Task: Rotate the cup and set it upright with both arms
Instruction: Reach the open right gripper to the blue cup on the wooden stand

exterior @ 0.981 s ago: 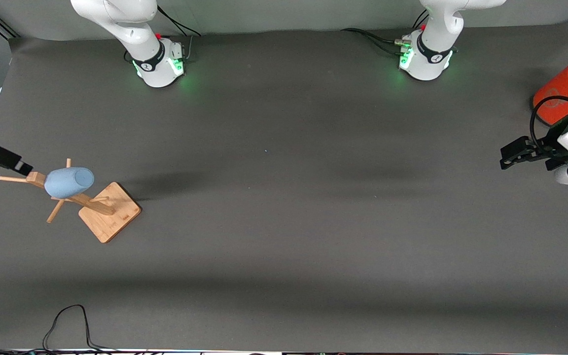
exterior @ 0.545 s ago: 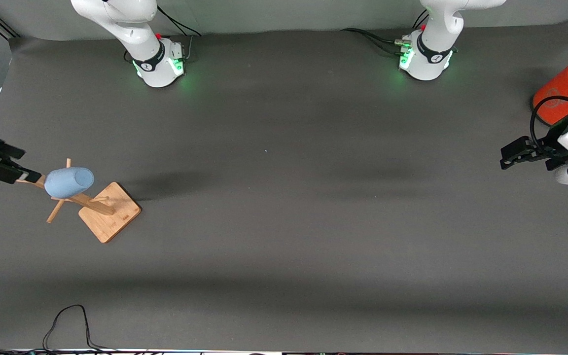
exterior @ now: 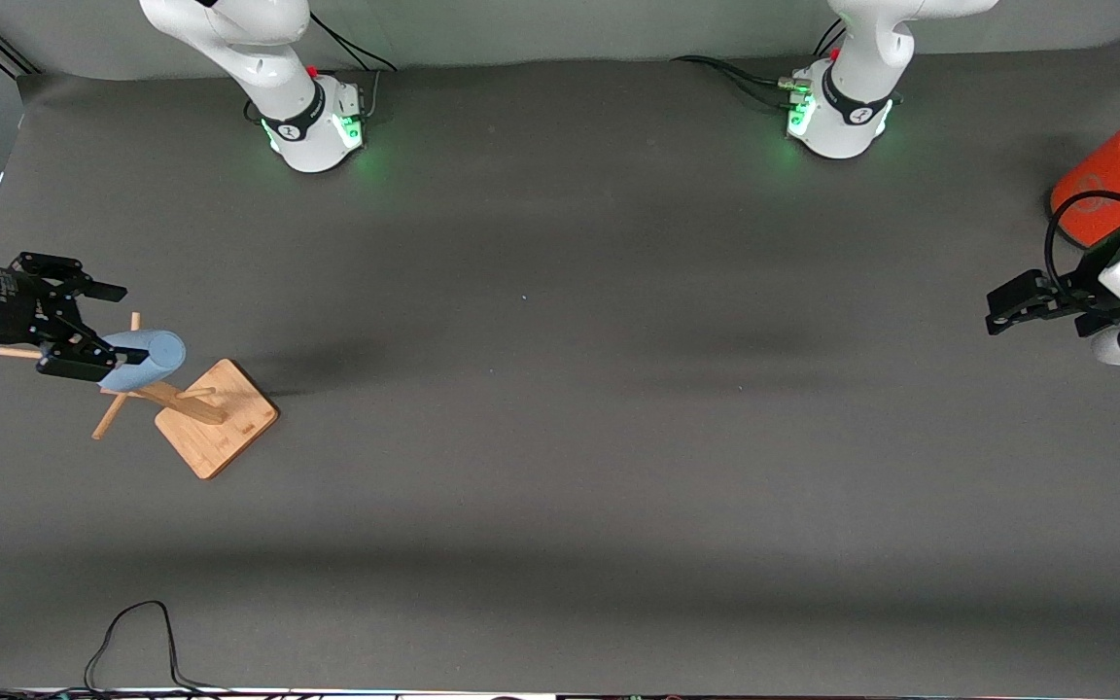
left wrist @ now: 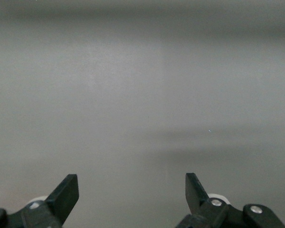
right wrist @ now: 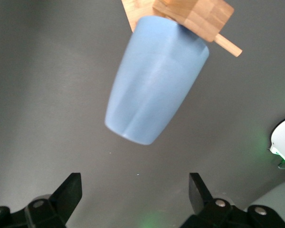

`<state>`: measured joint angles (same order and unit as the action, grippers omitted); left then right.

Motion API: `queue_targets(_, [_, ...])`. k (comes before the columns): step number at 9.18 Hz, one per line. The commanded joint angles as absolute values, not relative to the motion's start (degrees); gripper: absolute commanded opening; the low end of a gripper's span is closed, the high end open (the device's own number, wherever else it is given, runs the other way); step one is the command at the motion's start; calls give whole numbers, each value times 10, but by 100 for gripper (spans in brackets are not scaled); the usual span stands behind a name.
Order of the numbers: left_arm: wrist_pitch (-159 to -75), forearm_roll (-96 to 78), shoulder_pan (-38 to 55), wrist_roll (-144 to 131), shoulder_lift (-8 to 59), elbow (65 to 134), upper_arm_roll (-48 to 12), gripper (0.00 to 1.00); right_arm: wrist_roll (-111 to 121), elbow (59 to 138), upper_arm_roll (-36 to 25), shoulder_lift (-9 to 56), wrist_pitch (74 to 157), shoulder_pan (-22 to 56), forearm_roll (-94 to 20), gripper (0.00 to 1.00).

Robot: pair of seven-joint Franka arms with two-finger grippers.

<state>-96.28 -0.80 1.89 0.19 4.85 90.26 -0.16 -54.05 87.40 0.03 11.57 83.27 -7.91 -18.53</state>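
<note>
A dark grey matte counter (exterior: 560,437) carries a small wooden rack (exterior: 192,406) with a square base and thin pegs, standing toward the right arm's end. A small light-blue tapered plastic cup (exterior: 150,356) with no handle hangs on one of the rack's pegs, lying tilted on its side rather than upright, its closed bottom pointing away from the rack's post. In the right wrist view the cup (right wrist: 154,92) fills the middle, its mouth slipped over the blocky wooden peg end (right wrist: 194,16) and its narrower bottom toward the camera.

The right arm's black two-finger pincer (exterior: 91,326) reaches in from the counter's edge at its own end and is over the rack, just beside the cup — its fingers are spread wide, one finger (exterior: 84,365) overlapping the cup's lower edge in the front view. The right wrist view shows both fingertips (right wrist: 69,192) well apart with the cup between their line and apart from them, nothing gripped.

The left arm waits at its own end of the counter, its black pincer (exterior: 1012,306) over bare counter, fingers (left wrist: 66,192) wide apart and holding nothing. Beside it stands a large orange cylinder with a grey top (exterior: 1109,180) — farther from the front camera than that pincer's arm
</note>
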Motion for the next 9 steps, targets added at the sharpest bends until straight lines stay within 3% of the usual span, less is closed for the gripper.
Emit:
queue_targets(1, [-952,-6,20,10,52,893,1,100,-547,919,-4,92,858,-78,-200,100])
queue_targets(9, [-952,-6,19,10,54,893,1,100,-519,985,-25,98,929,-78,-217,100])
